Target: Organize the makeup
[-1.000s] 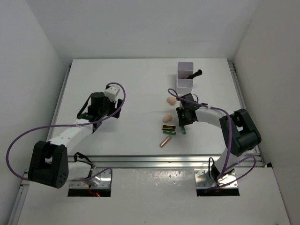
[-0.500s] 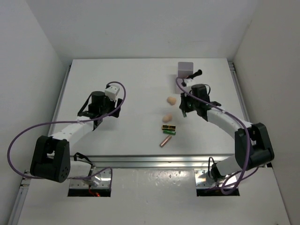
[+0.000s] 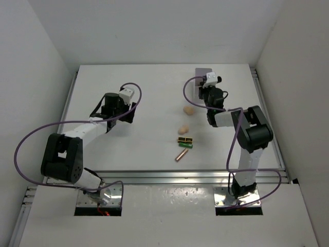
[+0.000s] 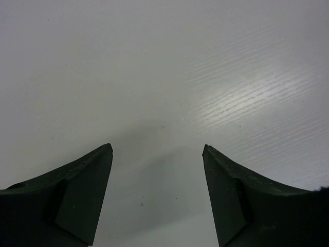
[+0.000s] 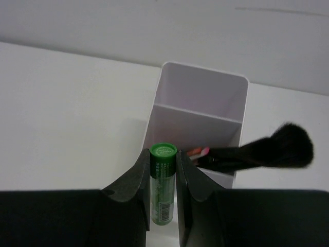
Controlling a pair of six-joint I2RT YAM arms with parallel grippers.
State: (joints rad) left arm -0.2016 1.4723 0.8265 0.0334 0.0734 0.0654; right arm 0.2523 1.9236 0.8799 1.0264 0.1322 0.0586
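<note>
Green is what I see pinched in my right gripper (image 5: 163, 156): a green tube (image 5: 163, 193), standing up between the two fingers. A second ago that arm was low down by the row of little tubes. Now it has swung up to the white box (image 5: 201, 91). The tube hangs right at the near side of the box, and I cannot tell if it is over the rim yet. A black brush (image 5: 272, 148) and pink pencils (image 5: 198, 152) already lean in the near part.

My left gripper (image 4: 157, 150) is spread wide over the table (image 4: 154, 62) and holds nothing. It has only drifted a little.

So I think one more thing is almost put away. Still waiting out on the table are the peach sponges (image 3: 188, 109), the gold-black tube (image 3: 185, 139), a second green one (image 3: 185, 145) and the copper tube (image 3: 180, 155).
</note>
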